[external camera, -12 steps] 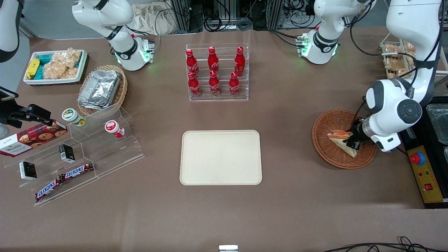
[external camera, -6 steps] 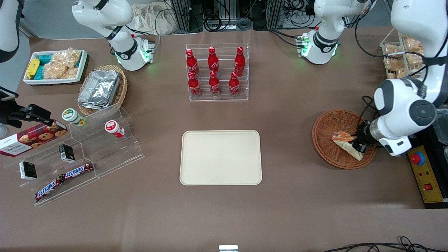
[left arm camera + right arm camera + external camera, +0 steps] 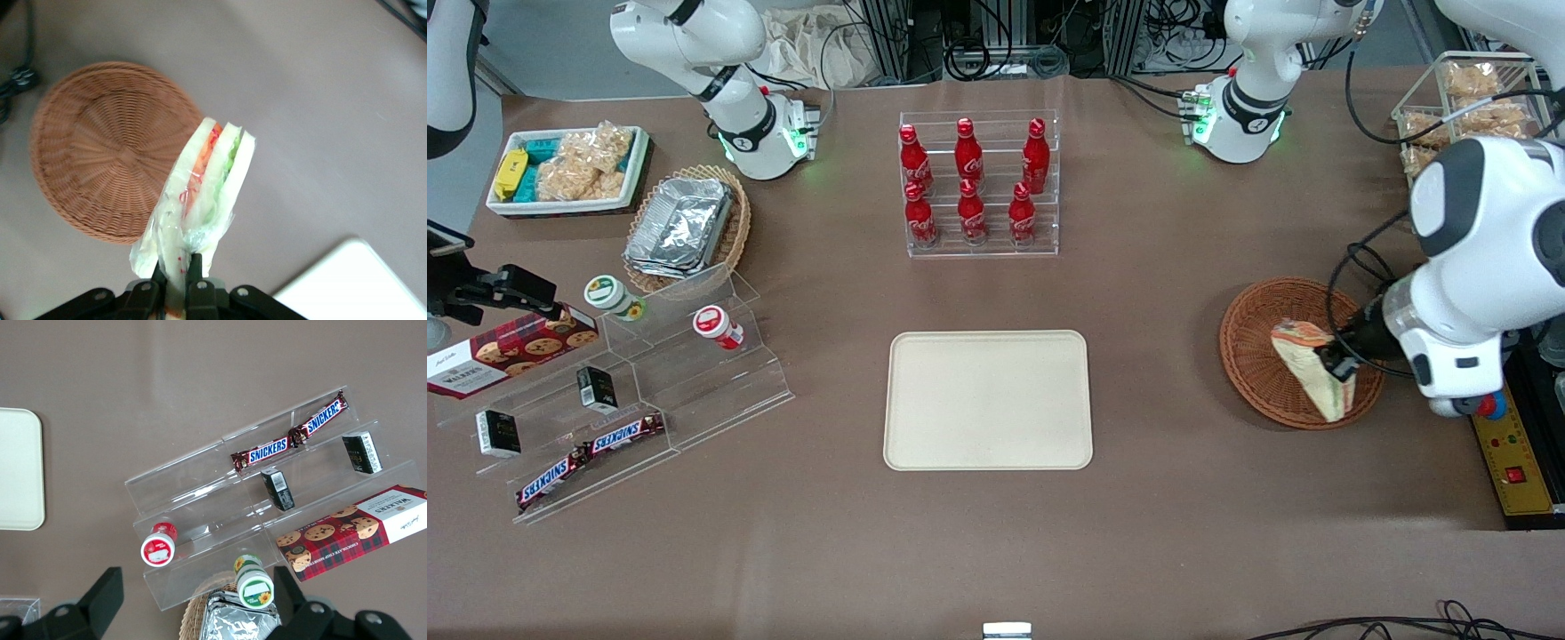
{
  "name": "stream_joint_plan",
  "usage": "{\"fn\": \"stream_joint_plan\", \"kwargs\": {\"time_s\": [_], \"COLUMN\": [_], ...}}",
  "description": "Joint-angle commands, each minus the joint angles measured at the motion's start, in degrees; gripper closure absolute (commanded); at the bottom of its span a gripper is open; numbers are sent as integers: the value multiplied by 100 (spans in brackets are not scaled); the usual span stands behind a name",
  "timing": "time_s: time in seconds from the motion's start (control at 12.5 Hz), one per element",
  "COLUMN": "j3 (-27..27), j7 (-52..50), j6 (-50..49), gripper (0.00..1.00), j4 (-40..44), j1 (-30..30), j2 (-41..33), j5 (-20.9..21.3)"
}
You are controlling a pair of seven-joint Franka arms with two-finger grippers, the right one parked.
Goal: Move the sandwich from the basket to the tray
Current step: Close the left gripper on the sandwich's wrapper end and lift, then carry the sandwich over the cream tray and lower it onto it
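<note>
My left gripper [image 3: 1336, 364] [image 3: 177, 270] is shut on the sandwich [image 3: 1309, 366] [image 3: 200, 200], a wrapped wedge with pale bread and orange, green and red filling. It holds the sandwich lifted above the round reddish-brown wicker basket [image 3: 1258, 364] [image 3: 100, 153], which lies toward the working arm's end of the table and holds nothing else that I can see. The cream-beige tray [image 3: 987, 400] lies flat at the table's middle, bare; a corner of it shows in the left wrist view [image 3: 360, 280].
A clear rack of red bottles [image 3: 978, 182] stands farther from the camera than the tray. Toward the parked arm's end are a clear stepped stand with snacks [image 3: 623, 391], a tan basket of foil containers [image 3: 685, 227] and a white bin of snack packets [image 3: 569, 169].
My gripper has risen with the sandwich, lifting it up out of the basket; the arm's wrist has moved up and toward the working arm's end of the table.
</note>
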Motion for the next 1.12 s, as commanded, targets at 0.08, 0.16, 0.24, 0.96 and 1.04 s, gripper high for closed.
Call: {"fn": "stream_joint_plan", "kwargs": {"time_s": [0.08,0.16,0.24,0.96,1.04], "j3": [-988,-1243,-1524,-1597,-1597], "j7": [630,682,683,305,305], "j6": [-155,-129,-41,1144,1294], "gripper": [100,100,100,100,100], "j4": [892,893,927,1490,1525], "j1": [-7,-7,-7,-1308,-1308], "j2": [756,906,1134,3059,3148], "j5": [69,104,182,1123,1141]}}
